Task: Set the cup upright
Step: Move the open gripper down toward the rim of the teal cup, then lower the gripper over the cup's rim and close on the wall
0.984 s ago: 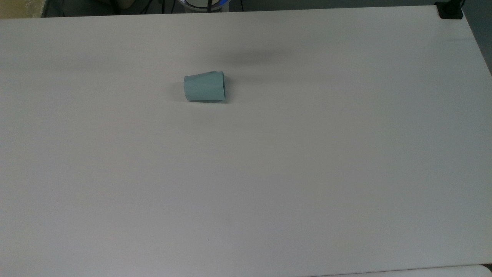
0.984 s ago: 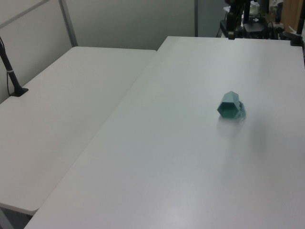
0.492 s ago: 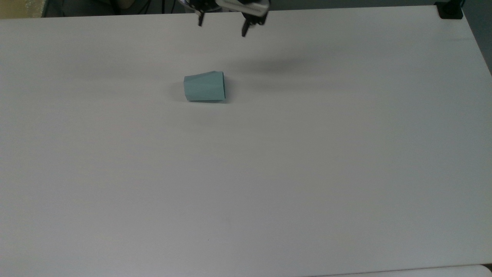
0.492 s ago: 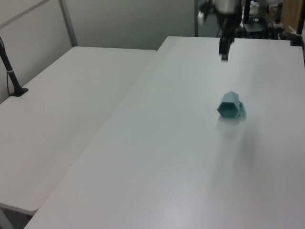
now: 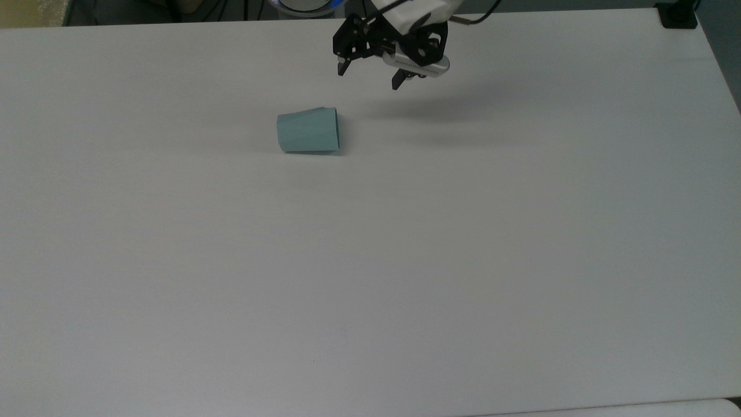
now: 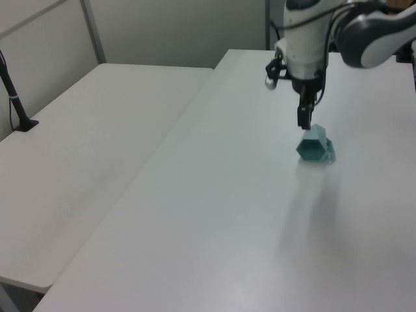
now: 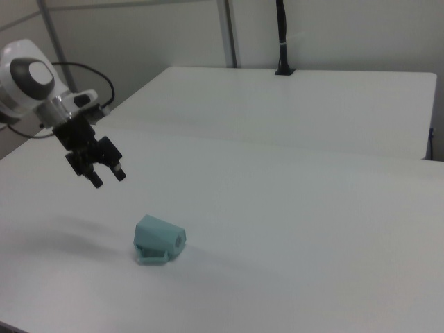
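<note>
We see the gripper [image 5: 369, 73] hanging in the air with its jaws spread wide, the two black fingers [image 7: 95, 179] well apart, holding nothing and touching nothing. It hovers above the white table [image 5: 405, 260], near the cup [image 5: 307, 131] but clear of it; in the top view it sits up and to the right of the cup, and in the right view [image 7: 106, 174] up and to the left of it. In the left view one finger points down just above the cup [image 6: 316, 145]. We count one cup: pale teal, faceted, lying on its side on the table, wider rim toward the top view's right and narrower base toward the top view's left. In the right view the cup [image 7: 159, 239] shows its small loop handle low against the tabletop. We count one arm, white, and a second white table [image 6: 84, 149] beside the first. We can read no writing or labels on anything.
</note>
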{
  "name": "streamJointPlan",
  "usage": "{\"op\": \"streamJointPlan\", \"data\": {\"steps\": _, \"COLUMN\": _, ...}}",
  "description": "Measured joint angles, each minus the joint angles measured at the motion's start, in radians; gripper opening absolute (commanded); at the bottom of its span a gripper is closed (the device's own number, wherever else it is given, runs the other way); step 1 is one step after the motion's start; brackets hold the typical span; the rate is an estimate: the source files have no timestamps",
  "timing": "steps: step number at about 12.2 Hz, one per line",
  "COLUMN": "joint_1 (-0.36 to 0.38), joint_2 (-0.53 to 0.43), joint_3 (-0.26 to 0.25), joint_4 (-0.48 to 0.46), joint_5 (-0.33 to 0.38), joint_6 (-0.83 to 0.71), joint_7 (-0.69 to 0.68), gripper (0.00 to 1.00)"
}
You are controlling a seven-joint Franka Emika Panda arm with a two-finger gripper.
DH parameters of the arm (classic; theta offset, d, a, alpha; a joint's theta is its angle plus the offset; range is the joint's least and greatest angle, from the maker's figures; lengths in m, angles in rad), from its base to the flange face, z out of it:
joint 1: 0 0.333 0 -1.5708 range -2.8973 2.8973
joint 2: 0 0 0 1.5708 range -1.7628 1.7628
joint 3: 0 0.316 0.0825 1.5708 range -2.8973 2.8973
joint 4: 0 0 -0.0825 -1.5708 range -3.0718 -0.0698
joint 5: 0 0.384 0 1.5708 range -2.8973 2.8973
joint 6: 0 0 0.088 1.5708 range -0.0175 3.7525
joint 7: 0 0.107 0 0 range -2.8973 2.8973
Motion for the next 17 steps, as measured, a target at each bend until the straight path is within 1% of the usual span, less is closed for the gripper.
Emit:
{"op": "streamJointPlan", "data": {"steps": 2, "joint_1": 0.023, "joint_2": 0.059, "joint_3": 0.000, "joint_4": -0.030, "joint_5": -0.064, "joint_6": 0.013, "joint_7": 0.072, "gripper": 1.00}}
{"op": "streamJointPlan", "data": {"steps": 4, "joint_1": 0.030, "joint_2": 0.124, "joint_3": 0.000, "joint_4": -0.045, "joint_5": -0.120, "joint_6": 0.044, "joint_7": 0.153, "gripper": 1.00}}
{"op": "streamJointPlan", "data": {"steps": 6, "joint_1": 0.030, "joint_2": 0.157, "joint_3": 0.000, "joint_4": -0.046, "joint_5": -0.158, "joint_6": 0.048, "joint_7": 0.191, "gripper": 1.00}}
{"op": "streamJointPlan", "data": {"steps": 8, "joint_1": 0.030, "joint_2": 0.176, "joint_3": 0.000, "joint_4": -0.056, "joint_5": -0.201, "joint_6": 0.048, "joint_7": 0.201, "gripper": 1.00}}
{"op": "streamJointPlan", "data": {"steps": 10, "joint_1": 0.029, "joint_2": 0.189, "joint_3": -0.001, "joint_4": -0.089, "joint_5": -0.265, "joint_6": 0.048, "joint_7": 0.239, "gripper": 1.00}}
{"op": "streamJointPlan", "data": {"steps": 11, "joint_1": 0.029, "joint_2": 0.194, "joint_3": -0.001, "joint_4": -0.098, "joint_5": -0.286, "joint_6": 0.048, "joint_7": 0.249, "gripper": 1.00}}
{"op": "streamJointPlan", "data": {"steps": 17, "joint_1": 0.035, "joint_2": 0.198, "joint_3": -0.001, "joint_4": -0.121, "joint_5": -0.346, "joint_6": 0.048, "joint_7": 0.255, "gripper": 1.00}}
